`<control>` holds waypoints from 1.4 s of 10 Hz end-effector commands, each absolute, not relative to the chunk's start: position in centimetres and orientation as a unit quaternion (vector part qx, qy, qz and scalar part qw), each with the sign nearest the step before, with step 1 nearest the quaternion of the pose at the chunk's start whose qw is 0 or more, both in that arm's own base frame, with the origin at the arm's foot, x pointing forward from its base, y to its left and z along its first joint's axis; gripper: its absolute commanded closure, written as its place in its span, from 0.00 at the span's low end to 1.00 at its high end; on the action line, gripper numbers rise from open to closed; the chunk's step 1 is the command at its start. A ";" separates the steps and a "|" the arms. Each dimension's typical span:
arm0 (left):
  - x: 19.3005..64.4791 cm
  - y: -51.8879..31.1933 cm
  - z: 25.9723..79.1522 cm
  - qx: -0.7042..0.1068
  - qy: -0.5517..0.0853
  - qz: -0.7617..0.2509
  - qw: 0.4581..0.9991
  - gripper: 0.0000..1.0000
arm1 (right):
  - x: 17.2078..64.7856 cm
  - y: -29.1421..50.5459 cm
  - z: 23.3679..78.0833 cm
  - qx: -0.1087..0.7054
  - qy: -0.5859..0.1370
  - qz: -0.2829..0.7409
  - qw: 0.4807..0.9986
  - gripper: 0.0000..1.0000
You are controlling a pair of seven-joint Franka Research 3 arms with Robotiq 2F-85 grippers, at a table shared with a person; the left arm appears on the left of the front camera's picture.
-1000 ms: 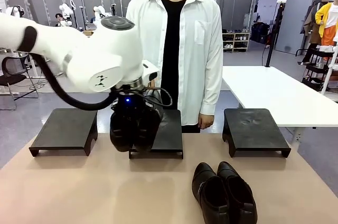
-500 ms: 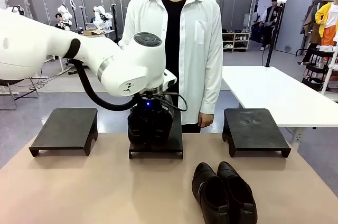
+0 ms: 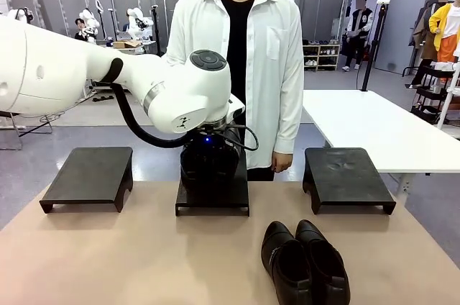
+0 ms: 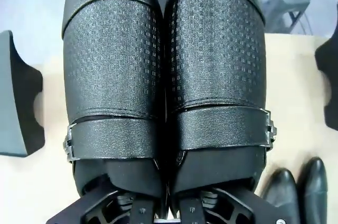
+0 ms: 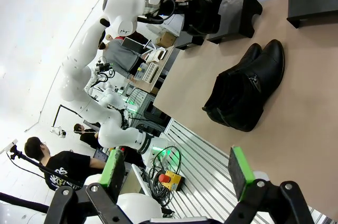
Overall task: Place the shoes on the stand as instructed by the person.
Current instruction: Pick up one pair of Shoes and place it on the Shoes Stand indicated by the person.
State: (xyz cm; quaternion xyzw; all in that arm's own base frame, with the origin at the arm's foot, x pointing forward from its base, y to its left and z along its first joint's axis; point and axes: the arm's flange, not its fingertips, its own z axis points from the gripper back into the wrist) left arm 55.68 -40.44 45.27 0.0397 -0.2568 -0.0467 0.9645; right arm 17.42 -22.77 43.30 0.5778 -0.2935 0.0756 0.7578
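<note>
**Q:** While the left claw [image 4: 168, 209] is clamped tight on one pair of shoes [image 3: 208, 165], where do they hang?

**A:** Directly over the middle stand [image 3: 233, 201], side by side, with the toes running away from the claw.

**Q:** Are they touching the stand?

**A:** I cannot tell, because the arm and the shoes hide the soles.

**Q:** And the other pair [image 3: 304, 262]?

**A:** It lies on the counter [image 3: 108, 262], on the robot's side of the middle stand and a little right. The right claw [image 5: 177, 172], wide open and empty, looks nearer to it.
</note>
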 end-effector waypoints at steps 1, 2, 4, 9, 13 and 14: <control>57.5 -40.7 45.3 0.037 -0.279 -0.054 0.958 0.90 | 17.3 -22.8 43.4 0.577 -0.301 0.082 0.755 0.00; 57.7 -40.7 45.0 0.036 -0.279 -0.057 0.958 0.90 | 17.3 -22.8 43.4 0.577 -0.301 0.082 0.755 0.00; 58.7 -40.3 43.7 0.037 -0.273 -0.056 0.960 0.90 | 17.3 -22.8 43.4 0.577 -0.301 0.082 0.755 0.00; 59.8 -40.4 42.1 0.027 -0.272 -0.060 0.960 0.90 | 17.3 -22.8 43.4 0.577 -0.301 0.082 0.755 0.00; 59.9 -40.2 42.5 0.033 -0.272 -0.059 0.960 0.00 | 17.3 -22.8 43.4 0.577 -0.301 0.082 0.755 0.00; 59.8 -40.1 42.6 0.032 -0.267 -0.057 0.962 0.00 | 17.3 -22.8 43.4 0.577 -0.301 0.082 0.755 0.00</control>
